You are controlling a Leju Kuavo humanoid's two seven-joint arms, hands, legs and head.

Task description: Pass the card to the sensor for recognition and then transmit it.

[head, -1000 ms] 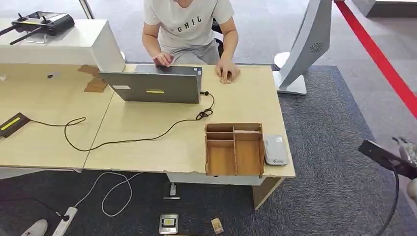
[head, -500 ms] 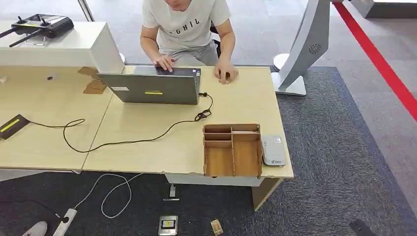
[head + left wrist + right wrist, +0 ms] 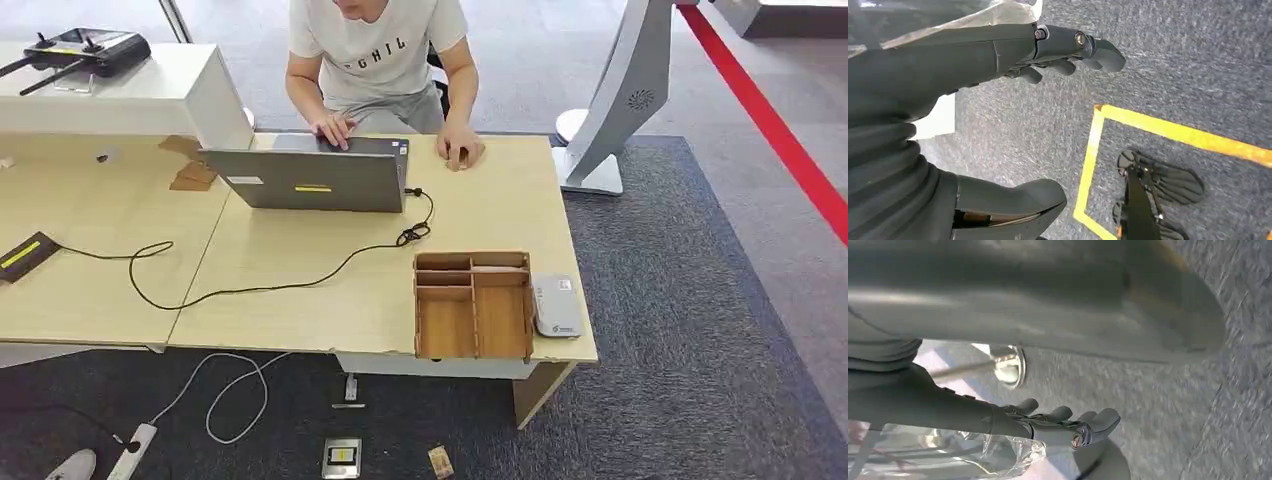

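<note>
While our left hand (image 3: 1048, 55) and right hand (image 3: 1058, 427) hang empty, fingers apart, we see the small grey card sensor (image 3: 556, 305) touching the compartmented wooden tray (image 3: 472, 305).

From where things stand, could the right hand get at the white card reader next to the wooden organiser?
Probably yes. The card reader lies by the table's near right corner with nothing on or in front of it. The right hand hangs over the carpet holding nothing, so it would first have to be raised.

We note a light wood table (image 3: 300, 290), brown divided tray (image 3: 472, 305), grey laptop (image 3: 305, 180) with yellow sticker, black cable (image 3: 250, 288), red floor stripe (image 3: 770, 120), dark grey carpet (image 3: 680, 330).
</note>
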